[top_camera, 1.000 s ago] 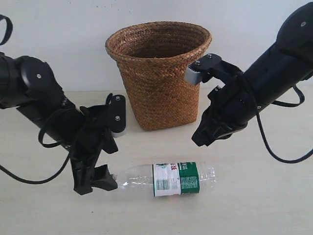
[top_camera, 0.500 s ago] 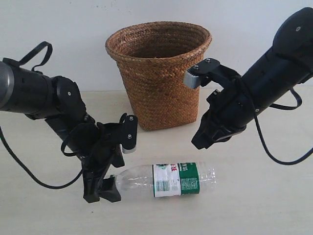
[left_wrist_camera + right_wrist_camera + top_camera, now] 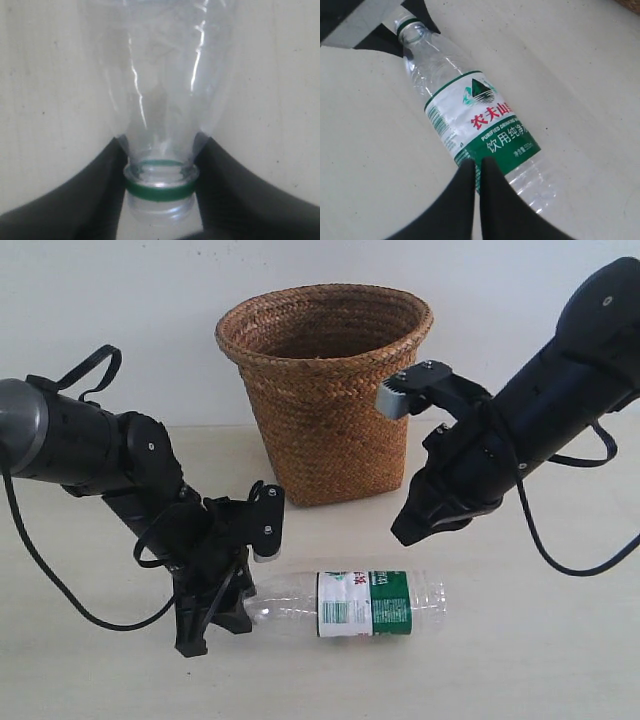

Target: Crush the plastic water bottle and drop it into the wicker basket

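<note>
The plastic water bottle lies on its side on the pale table, in front of the wicker basket and apart from it; its neck points toward the left gripper. That claw's 2 black fingers press against either side of the neck at the green ring, clamped on it; the right gripper hangs above the white-and-green label, clear of the bottle, its 2 fingers drawn together with only a thin slit between them; the basket stands upright, its braided rim close beside the right arm.
</note>
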